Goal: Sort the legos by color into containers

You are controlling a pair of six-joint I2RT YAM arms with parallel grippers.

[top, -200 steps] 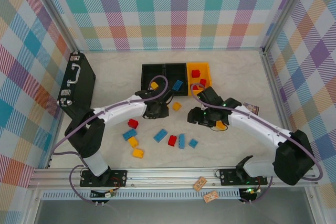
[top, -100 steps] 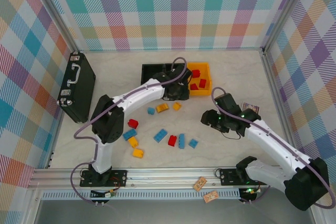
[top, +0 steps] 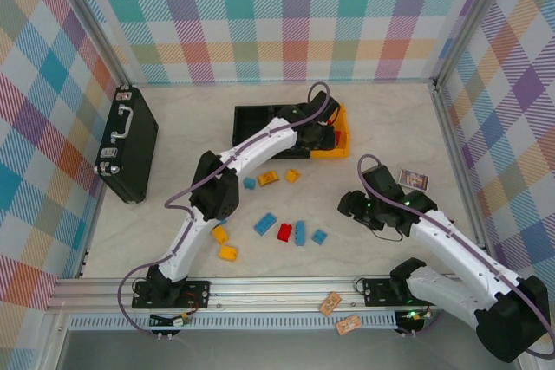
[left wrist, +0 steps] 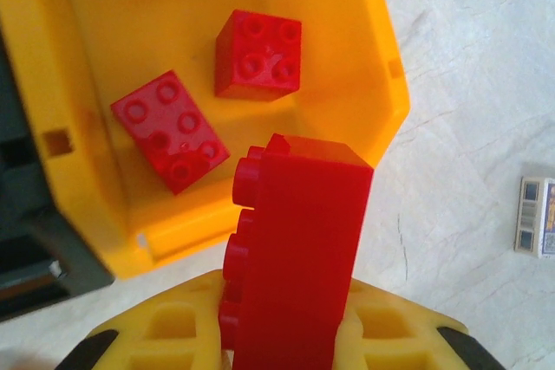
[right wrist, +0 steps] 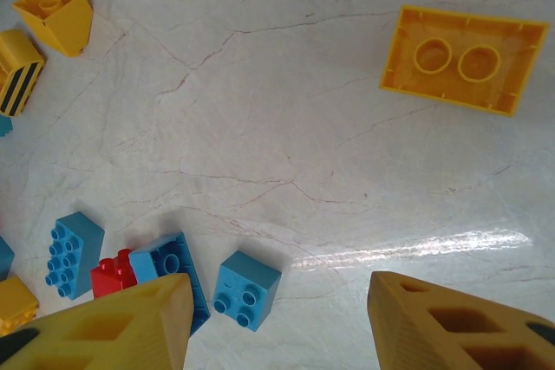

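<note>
The left end effector (left wrist: 286, 331) is gripping a red plastic brick (left wrist: 299, 240) over the edge of the orange-yellow plastic bin (left wrist: 87, 49), the rightmost of the joined row at the far side, where other red bricks (left wrist: 258, 54) are lying. The right end effector (right wrist: 277, 318) is hovering with its jaws apart and empty over the pale tabletop (right wrist: 286, 110), near loose blue bricks (right wrist: 247, 288) and an overturned yellow brick (right wrist: 461, 60).

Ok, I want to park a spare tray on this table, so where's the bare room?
Bare: the strip between the bins and the back wall, the far right corner past the small card, and the patch between the briefcase and the left arm. Crowded: the middle, where loose legos lie scattered.
</note>
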